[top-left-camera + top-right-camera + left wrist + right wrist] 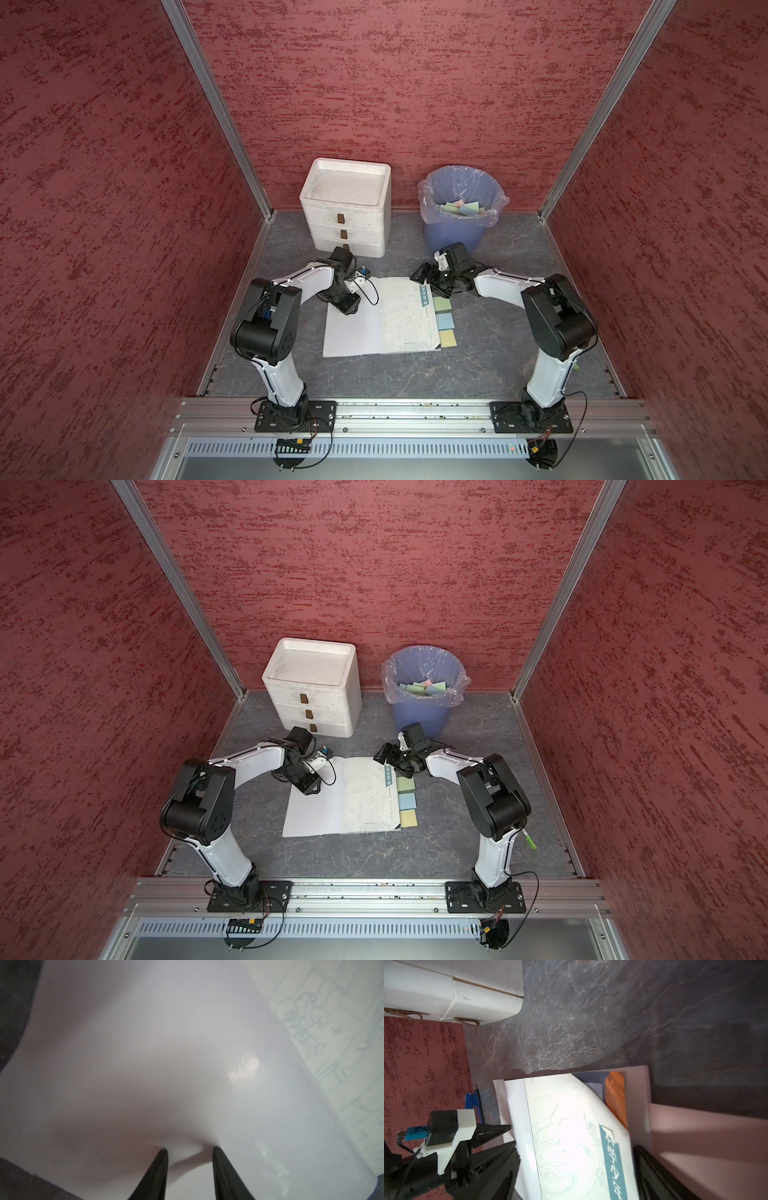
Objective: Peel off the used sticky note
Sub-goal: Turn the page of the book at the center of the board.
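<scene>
Left fingers (161, 1167), slightly apart, press the book's (386, 324) blank page, holding nothing; right fingers (652, 1169) gape wide, empty, at its upper-right corner.

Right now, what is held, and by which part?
Nothing is held. The left gripper presses on the blank page of the book; the right gripper is open at its far corner.
</scene>
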You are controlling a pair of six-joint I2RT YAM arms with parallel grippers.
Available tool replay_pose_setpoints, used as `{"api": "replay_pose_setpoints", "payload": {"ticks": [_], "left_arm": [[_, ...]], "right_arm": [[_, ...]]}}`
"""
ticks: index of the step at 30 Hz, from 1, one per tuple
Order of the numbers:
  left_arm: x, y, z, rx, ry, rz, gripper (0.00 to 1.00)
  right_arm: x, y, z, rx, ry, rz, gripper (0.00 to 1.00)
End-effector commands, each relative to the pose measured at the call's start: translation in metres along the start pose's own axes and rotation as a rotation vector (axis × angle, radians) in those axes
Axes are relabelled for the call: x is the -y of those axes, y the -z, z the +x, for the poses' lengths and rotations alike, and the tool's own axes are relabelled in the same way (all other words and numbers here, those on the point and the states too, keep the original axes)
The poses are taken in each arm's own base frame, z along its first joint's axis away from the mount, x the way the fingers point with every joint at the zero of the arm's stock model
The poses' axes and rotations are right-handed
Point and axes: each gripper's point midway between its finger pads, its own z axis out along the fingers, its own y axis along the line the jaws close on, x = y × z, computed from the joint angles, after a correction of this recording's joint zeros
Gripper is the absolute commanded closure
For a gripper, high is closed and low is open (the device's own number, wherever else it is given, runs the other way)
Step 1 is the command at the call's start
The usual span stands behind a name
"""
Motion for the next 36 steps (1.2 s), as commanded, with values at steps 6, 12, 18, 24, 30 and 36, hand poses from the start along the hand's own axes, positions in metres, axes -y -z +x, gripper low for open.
{"api": "replay_pose_setpoints", "payload": {"ticks": [6, 12, 18, 24, 30, 36], "left_arm": [[0.002, -0.01, -0.003, 0.01, -0.025, 0.009, 0.62], [0.005, 0.003, -0.007, 0.054, 0.0, 0.067, 0.62], [-0.015, 0.02, -0.005, 0.105, 0.079, 0.089, 0.62], [-0.029, 0.024, 0.006, 0.113, 0.12, 0.087, 0.63], [-0.042, 0.038, 0.011, 0.143, 0.149, 0.072, 0.63], [-0.072, 0.081, 0.012, 0.232, 0.199, 0.018, 0.63]], "right_arm": [[-0.046, -0.004, 0.024, -0.081, 0.054, -0.144, 0.13], [-0.093, 0.0, 0.056, -0.155, 0.12, -0.267, 0.11], [-0.128, -0.012, 0.08, -0.206, 0.158, -0.326, 0.07], [-0.154, -0.024, 0.094, -0.212, 0.18, -0.328, 0.02], [-0.164, -0.041, 0.103, -0.219, 0.166, -0.322, 0.02], [-0.168, -0.058, 0.106, -0.234, 0.128, -0.347, 0.01]]}}
